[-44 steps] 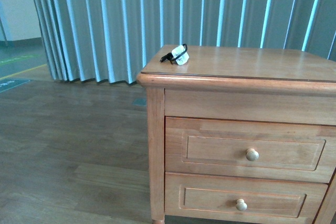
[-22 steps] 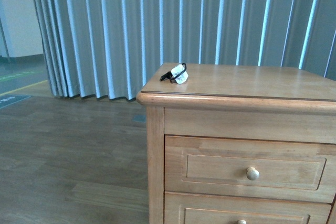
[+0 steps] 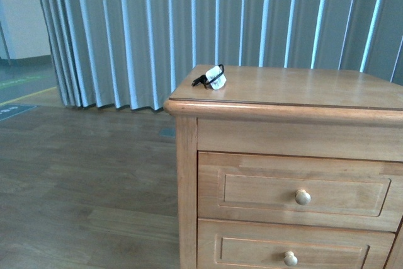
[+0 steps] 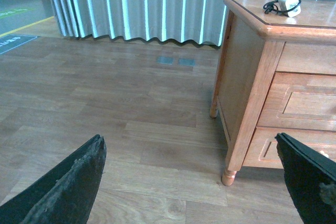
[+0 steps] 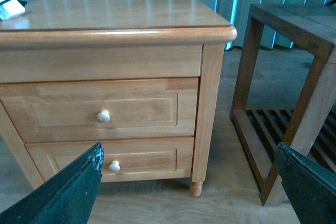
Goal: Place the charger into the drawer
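Charger [image 3: 216, 77] lies at the worktop's [image 3: 302, 86] far left corner, above the closed drawer [image 3: 264, 184]; left jaws and right jaws stand spread, well apart from it; left arm likely nearer.

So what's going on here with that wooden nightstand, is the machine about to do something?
A two-armed robot faces the nightstand, meant to put the charger into the upper drawer. Nothing is in hand yet: the charger lies on the nightstand's top near its left rear corner, and the upper drawer is shut. The left tool and the right tool both hang open and empty, short of the nightstand.
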{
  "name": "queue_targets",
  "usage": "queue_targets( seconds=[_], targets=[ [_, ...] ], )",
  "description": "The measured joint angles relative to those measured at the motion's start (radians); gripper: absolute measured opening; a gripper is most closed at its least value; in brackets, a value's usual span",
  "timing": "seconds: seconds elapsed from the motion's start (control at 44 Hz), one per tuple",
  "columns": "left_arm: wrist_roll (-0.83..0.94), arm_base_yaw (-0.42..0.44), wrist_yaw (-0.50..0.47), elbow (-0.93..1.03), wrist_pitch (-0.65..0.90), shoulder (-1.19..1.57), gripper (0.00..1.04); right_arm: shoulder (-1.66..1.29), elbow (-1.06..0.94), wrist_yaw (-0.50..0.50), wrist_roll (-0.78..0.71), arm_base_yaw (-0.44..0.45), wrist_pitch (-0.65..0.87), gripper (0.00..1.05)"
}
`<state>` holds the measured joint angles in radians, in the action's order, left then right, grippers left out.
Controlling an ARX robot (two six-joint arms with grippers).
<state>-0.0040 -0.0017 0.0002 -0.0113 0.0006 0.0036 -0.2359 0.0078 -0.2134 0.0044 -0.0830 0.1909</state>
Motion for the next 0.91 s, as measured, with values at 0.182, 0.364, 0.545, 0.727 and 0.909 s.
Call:
queue_targets(
  seconds=[0.182, 0.364, 0.545, 0.727, 0.909],
  targets=[
    [0.000, 0.000, 0.000, 0.000, 0.000, 0.000, 0.99, -0.323, 0.031, -0.067, 0.008, -0.074, 0.216, 0.96],
    [0.000, 0.000, 0.000, 0.000, 0.000, 0.000, 0.99, -0.687, 0.099, -0.070, 0.006, -0.118, 0.460, 0.96],
    [0.000, 0.000, 0.000, 0.000, 0.000, 0.000, 0.99, -1.003, 0.195, -0.022, -0.025, -0.131, 0.624, 0.96],
    [0.000, 0.000, 0.000, 0.000, 0.000, 0.000, 0.99, -1.318, 0.337, 0.006, -0.066, -0.144, 0.735, 0.96],
    [0.000, 0.000, 0.000, 0.000, 0.000, 0.000, 0.99, -1.571, 0.500, 0.004, -0.080, -0.168, 0.787, 0.96]
  ],
)
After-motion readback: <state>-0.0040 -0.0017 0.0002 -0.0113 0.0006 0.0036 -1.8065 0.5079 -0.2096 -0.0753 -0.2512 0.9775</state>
